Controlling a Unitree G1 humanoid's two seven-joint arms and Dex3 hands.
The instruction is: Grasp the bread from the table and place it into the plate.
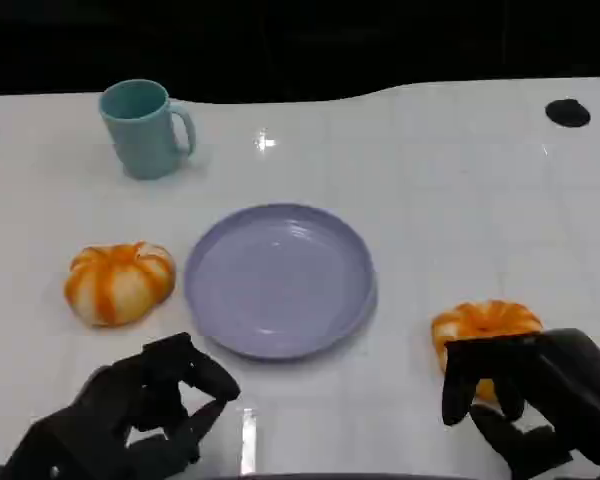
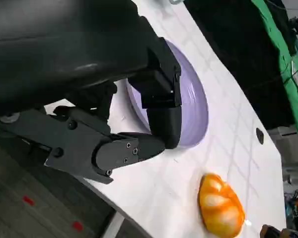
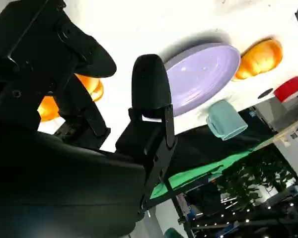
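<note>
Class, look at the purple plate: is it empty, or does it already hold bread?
Empty. The plate shows a bare purple surface; one bread lies on the table beside it, the other bread lies by the right hand.

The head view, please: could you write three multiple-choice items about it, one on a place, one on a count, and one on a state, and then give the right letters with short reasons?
1. Where does the teal mug stand?
A. on the plate
B. on the table, beyond the plate toward its far left
C. beside the right hand

2. How many orange-and-white breads lie on the table?
A. one
B. two
C. three

3. What is the state of the purple plate?
A. empty
B. holding one bread
C. covered by a hand

Answers:
1 B, the mug stands apart from the plate, near the far edge.
2 B, one bread lies left of the plate and another bread lies by the right hand.
3 A, nothing rests on it; the left hand is near the front edge, holding nothing.
</note>
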